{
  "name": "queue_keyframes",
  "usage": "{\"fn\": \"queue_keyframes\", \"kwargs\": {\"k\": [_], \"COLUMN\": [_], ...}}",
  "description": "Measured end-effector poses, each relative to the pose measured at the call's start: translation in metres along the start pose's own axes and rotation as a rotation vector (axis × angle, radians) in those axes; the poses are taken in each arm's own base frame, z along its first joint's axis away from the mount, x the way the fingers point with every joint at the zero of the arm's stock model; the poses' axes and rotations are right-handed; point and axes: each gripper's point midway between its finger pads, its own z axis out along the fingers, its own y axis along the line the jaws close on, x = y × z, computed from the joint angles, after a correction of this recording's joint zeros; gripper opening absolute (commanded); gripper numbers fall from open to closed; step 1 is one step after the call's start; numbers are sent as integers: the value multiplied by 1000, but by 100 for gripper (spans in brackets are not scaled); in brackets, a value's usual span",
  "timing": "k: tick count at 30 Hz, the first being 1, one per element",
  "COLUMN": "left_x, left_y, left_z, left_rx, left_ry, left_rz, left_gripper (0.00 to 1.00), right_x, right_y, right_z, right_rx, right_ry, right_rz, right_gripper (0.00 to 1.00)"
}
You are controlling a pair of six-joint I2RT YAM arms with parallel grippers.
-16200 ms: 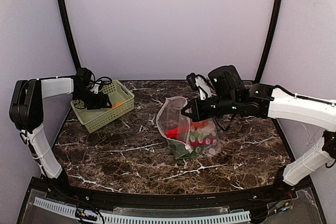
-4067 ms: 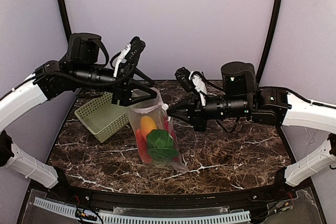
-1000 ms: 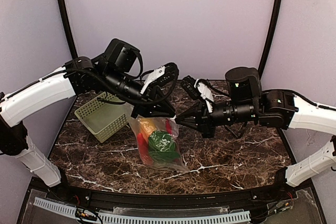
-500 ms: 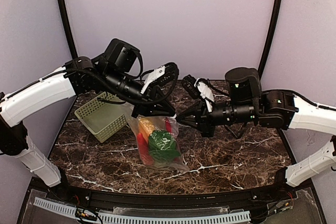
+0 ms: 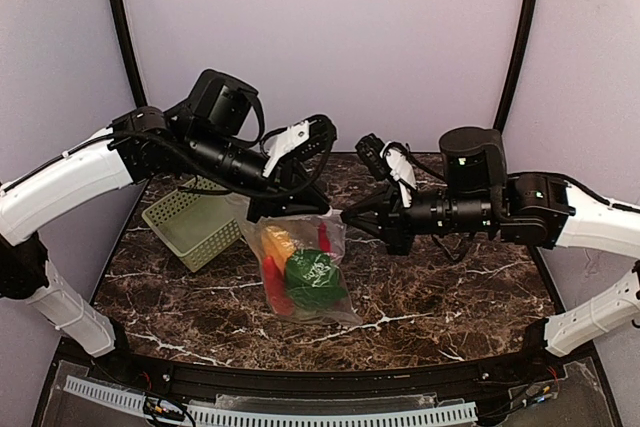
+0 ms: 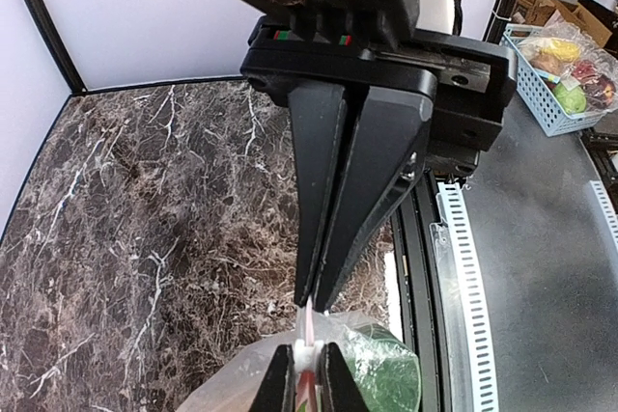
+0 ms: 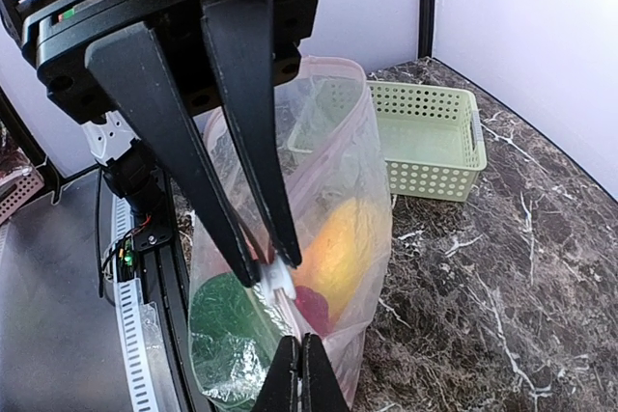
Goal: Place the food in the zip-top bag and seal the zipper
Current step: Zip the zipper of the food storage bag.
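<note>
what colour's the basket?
Pale green, with perforated lattice walls. The basket shows best in the right wrist view.

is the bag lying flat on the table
No, the zip-top bag is held upright, its top edge pinched by the left gripper and right gripper.

basket (image 5: 185, 232) partly behind left arm (image 5: 150, 147), zip-top bag (image 6: 241, 383) cut off below in left-wrist view
</note>
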Motion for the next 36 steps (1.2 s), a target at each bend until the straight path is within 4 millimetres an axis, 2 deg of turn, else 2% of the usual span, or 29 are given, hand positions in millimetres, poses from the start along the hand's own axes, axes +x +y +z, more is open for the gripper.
{"fn": "queue_keyframes", "kwargs": {"k": [7, 36], "left_x": [1, 17], "left_y": [4, 29], "left_z": [-7, -27], "left_rx": [-33, -100], "left_ry": [8, 36], "left_rz": [4, -51], "left_gripper": [1, 1], "right_x": [-2, 3], "right_y": [-8, -63], "right_z": [-7, -33], "right_rx": [43, 279], "right_ry": [-13, -30], "right_rz": [5, 121], "right_gripper": [0, 0]}}
